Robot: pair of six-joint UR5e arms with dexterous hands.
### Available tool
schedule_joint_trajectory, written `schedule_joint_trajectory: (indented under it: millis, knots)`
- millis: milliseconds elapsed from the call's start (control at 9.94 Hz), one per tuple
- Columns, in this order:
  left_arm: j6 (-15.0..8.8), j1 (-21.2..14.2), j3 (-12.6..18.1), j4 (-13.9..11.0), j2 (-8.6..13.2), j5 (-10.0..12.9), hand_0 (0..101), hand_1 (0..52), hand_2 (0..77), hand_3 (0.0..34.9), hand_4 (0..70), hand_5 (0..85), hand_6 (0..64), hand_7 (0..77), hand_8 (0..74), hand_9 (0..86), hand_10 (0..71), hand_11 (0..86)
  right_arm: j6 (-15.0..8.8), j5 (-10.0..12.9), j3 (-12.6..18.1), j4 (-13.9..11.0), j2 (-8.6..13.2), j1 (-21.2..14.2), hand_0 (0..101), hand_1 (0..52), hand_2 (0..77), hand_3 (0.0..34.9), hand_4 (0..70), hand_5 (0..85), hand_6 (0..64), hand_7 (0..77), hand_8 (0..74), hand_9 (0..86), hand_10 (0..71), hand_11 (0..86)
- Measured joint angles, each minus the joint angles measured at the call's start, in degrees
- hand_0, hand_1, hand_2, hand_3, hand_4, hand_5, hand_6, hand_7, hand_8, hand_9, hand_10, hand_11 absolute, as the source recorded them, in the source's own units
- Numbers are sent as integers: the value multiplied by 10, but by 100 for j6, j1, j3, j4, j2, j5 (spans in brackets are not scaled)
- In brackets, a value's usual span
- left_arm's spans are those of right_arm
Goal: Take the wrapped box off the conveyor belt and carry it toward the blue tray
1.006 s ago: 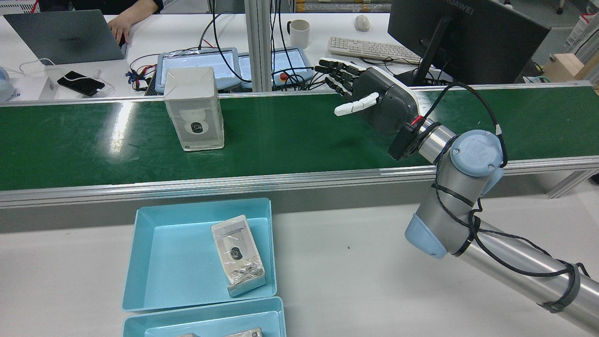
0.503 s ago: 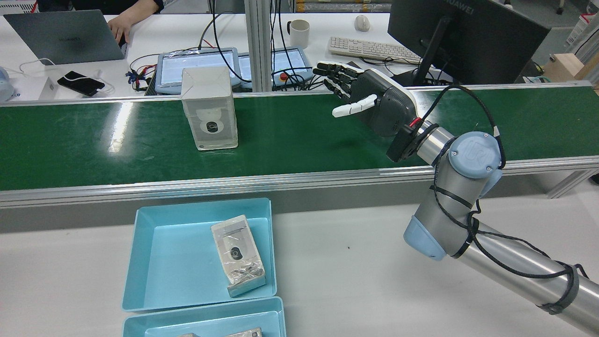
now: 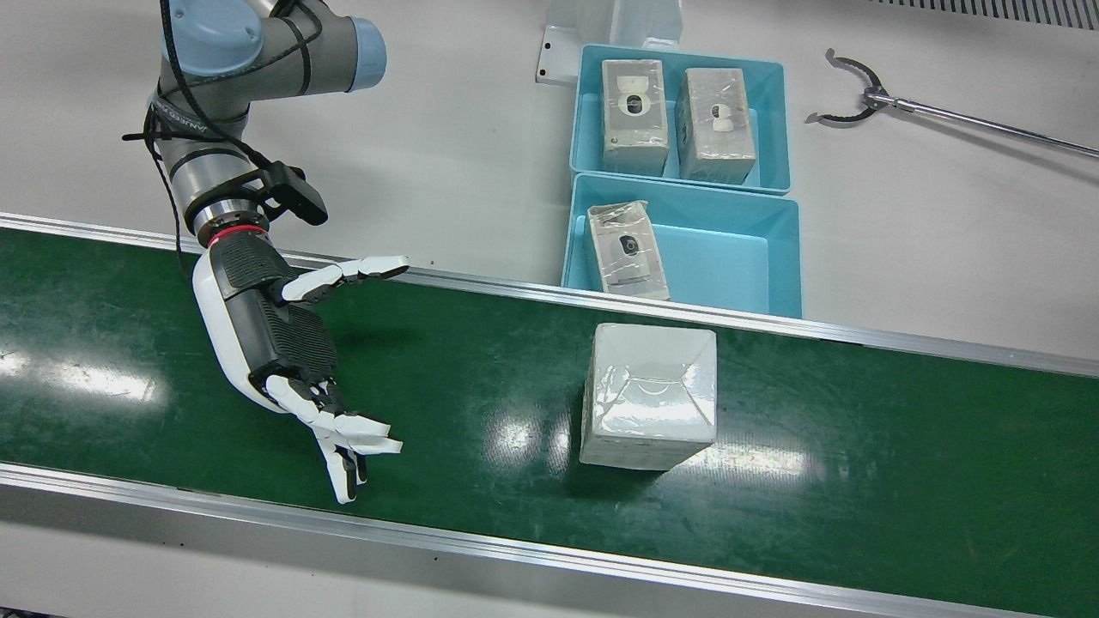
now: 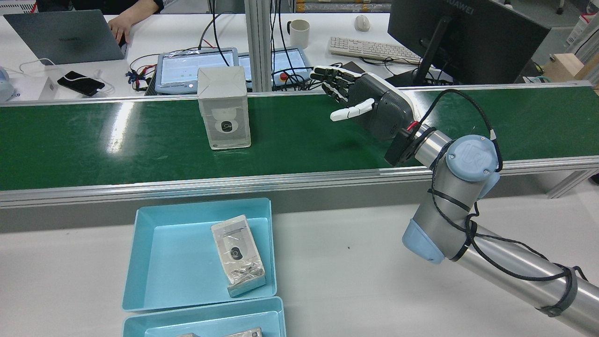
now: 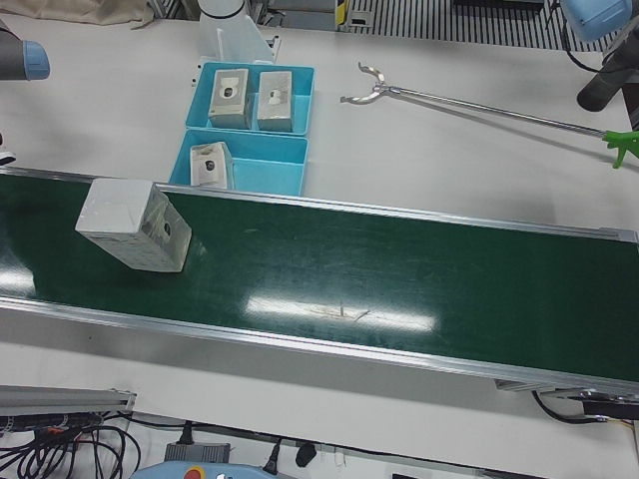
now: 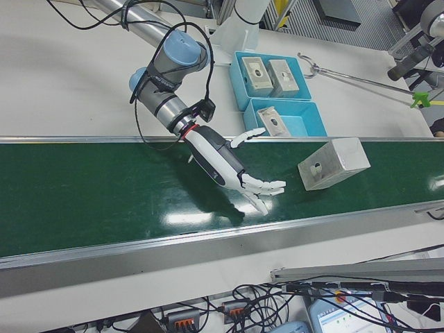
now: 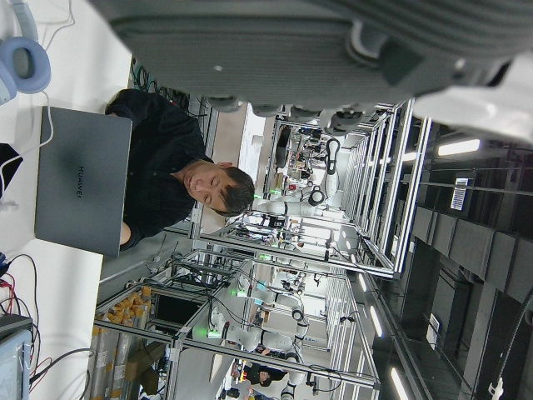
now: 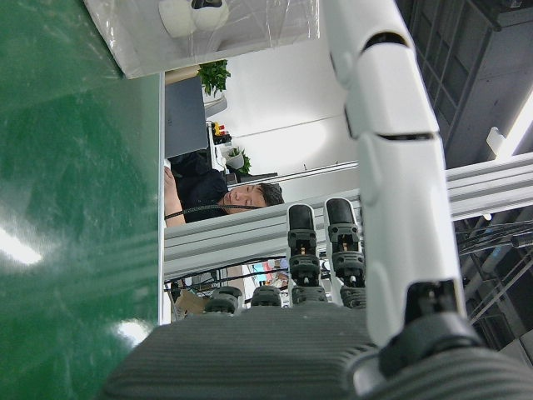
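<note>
Wrapped box: the wrapped box (image 4: pixel 223 108) stands upright on the green conveyor belt (image 4: pixel 299 135), roughly level with the blue tray (image 4: pixel 140 262) on the table (image 4: pixel 351 267) and well apart from the hand.
Right hand: the right hand (image 3: pixel 288 343) hovers over the belt, palm turned toward the box, holding nothing.
Fingers: the fingers (image 3: pixel 348 429) are spread apart and the thumb stands away from them, a gap wide enough to take the box.
Left hand: its own camera shows only the underside of the palm, so I cannot tell how its fingers stand; no other view shows it.
Tray: the nearer blue tray already holds one wrapped box lying flat, with bare floor beside it; a second tray next to it holds two more.
Handling, as a judgement: the box looks like stiff card under glossy film, probably light. The film is likely slippery and crinkles at the top folds, so a firm squeeze matters more than force.
Where to hold: the two broad upright side faces, mid-height, thumb on one and fingers on the other; the loose gathered film at the top is best avoided.
Risk: a tall box nudged near its top could tip before the grip closes.
</note>
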Motion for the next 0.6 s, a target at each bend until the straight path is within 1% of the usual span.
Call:
schedule_joint_trajectory:
  millis: [503, 604]
  knots:
    - [0, 0, 0, 0, 0, 0, 0, 0, 5, 0, 0, 11, 0, 5, 5, 5, 5, 5, -13, 2, -16, -10, 12, -32, 529, 191, 125, 18, 207, 169, 76, 191, 0, 22, 22, 44]
    - [0, 0, 0, 0, 0, 0, 0, 0, 11, 0, 0, 11, 0, 5, 5, 5, 5, 5, -23, 1, -21, -25, 32, -41, 530, 191, 125, 18, 196, 169, 76, 191, 0, 22, 22, 44]
